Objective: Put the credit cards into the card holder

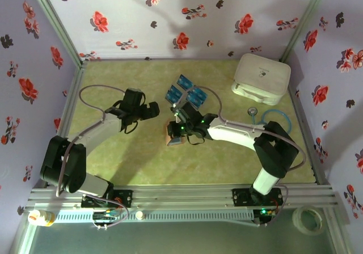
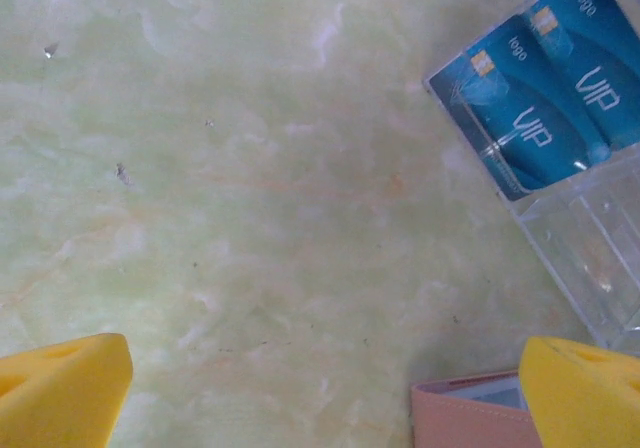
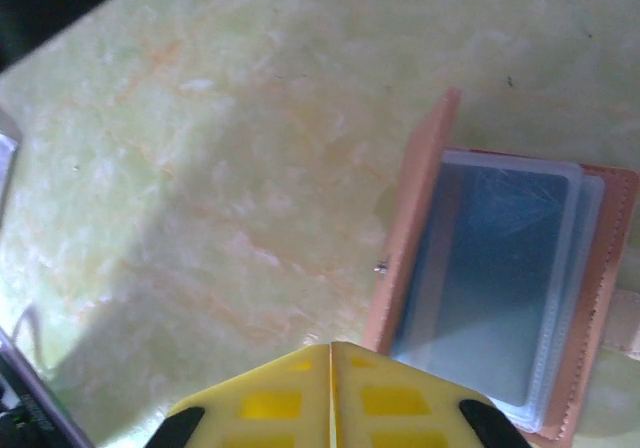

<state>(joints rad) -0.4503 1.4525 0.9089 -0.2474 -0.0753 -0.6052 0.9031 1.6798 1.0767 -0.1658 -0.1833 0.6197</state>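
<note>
On the table [image 3: 200, 168], open tan card holder [image 3: 505, 268], clear sleeves [image 3: 480, 348]

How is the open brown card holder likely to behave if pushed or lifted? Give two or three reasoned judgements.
The card holder probably flops when lifted: its cover stands loosely off the clear sleeves. Thin and flat, it is likely light and may slide on the smooth table rather than tip. The glossy sleeves look slippery.
</note>
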